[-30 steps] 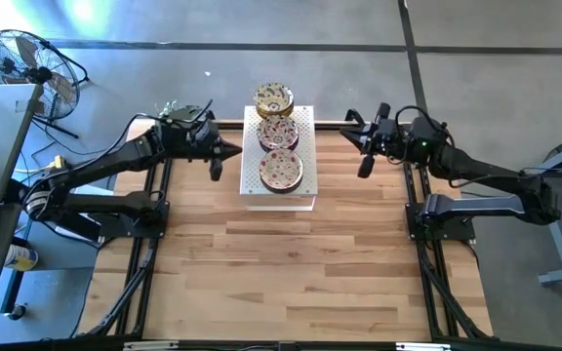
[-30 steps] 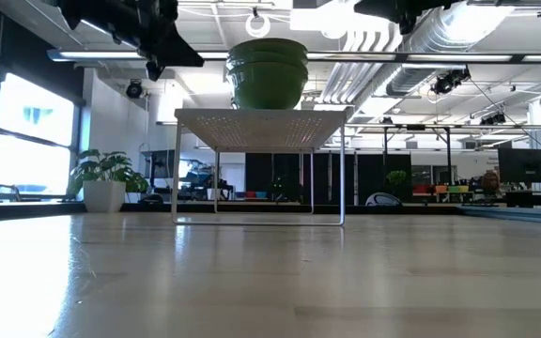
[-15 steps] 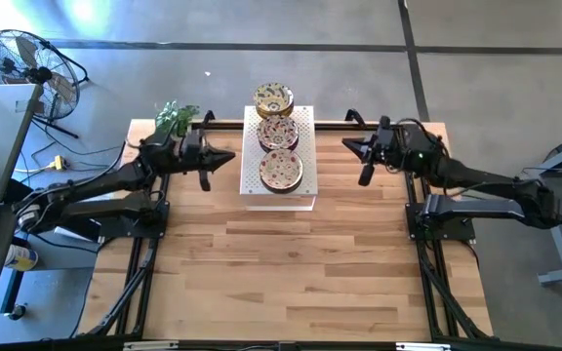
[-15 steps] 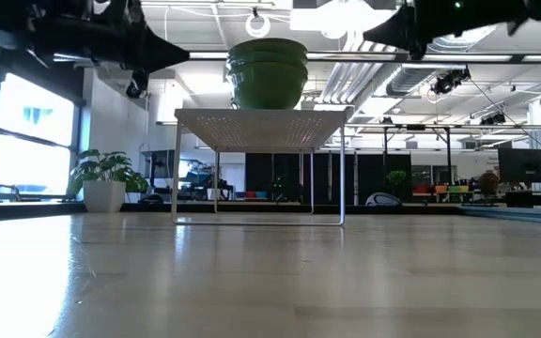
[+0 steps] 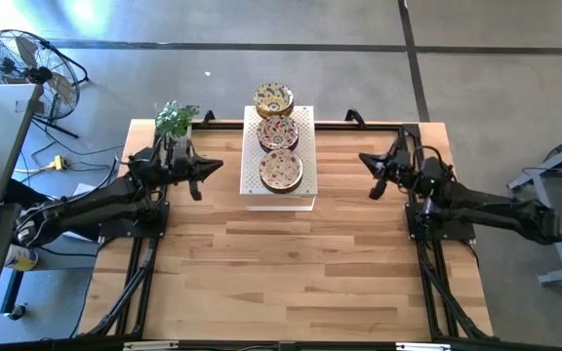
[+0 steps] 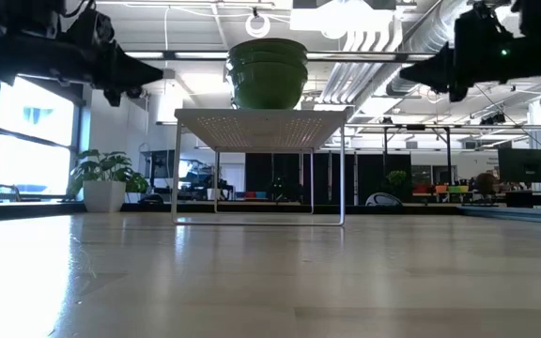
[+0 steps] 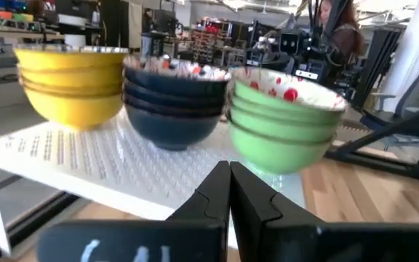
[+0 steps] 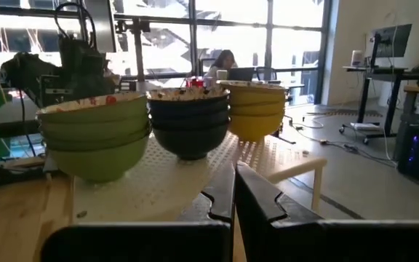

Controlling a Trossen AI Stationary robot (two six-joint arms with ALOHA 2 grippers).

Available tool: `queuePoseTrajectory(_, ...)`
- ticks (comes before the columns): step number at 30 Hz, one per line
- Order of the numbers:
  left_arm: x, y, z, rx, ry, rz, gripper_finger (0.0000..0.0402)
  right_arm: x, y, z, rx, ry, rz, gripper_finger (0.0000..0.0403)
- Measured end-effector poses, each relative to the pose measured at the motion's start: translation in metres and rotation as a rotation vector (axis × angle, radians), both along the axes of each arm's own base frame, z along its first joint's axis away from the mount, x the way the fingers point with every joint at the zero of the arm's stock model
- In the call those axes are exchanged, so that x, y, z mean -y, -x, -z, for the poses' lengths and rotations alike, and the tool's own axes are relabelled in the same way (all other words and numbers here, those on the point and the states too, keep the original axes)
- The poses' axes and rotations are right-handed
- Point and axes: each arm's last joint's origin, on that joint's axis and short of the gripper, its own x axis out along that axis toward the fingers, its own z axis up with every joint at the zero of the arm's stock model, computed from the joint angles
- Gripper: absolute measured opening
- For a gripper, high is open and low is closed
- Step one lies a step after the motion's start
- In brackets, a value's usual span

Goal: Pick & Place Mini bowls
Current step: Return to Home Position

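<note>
An open workshop-lab: exposed ceiling ducts (image 6: 419, 45), monitor (image 6: 519, 165), concrete floor (image 5: 496, 93).

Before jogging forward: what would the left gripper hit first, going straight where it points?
Likely the green stack of mini bowls on the white shelf; the left gripper sits at bowl height, but depth is unclear.

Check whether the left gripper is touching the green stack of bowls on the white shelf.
Apart. The high view shows bare tabletop between the left gripper and the white shelf carrying the green stack.
</note>
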Motion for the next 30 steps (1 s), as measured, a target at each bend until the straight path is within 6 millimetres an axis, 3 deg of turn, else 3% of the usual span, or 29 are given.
queuePoseTrajectory(11, 0.011, 0.022, 0.029, -0.002, 0.013, -0.060, 0.0001, -0.008, 0.021, 0.029, 0.019, 0.006, 0.025, 0.0000)
queuePoseTrajectory(18, 0.017, 0.034, 0.055, 0.008, 0.021, -0.062, 0.0001, -0.015, 0.028, 0.042, 0.023, -0.004, -0.110, 0.0000)
queuePoseTrajectory(22, 0.015, 0.034, 0.056, 0.000, 0.029, -0.147, 0.0001, -0.018, 0.032, 0.048, -0.010, -0.049, -0.145, 0.0000)
queuePoseTrajectory(30, 0.013, 0.035, 0.060, -0.031, 0.034, -0.191, 0.0001, -0.015, 0.032, 0.051, -0.059, -0.029, -0.032, 0.0000)
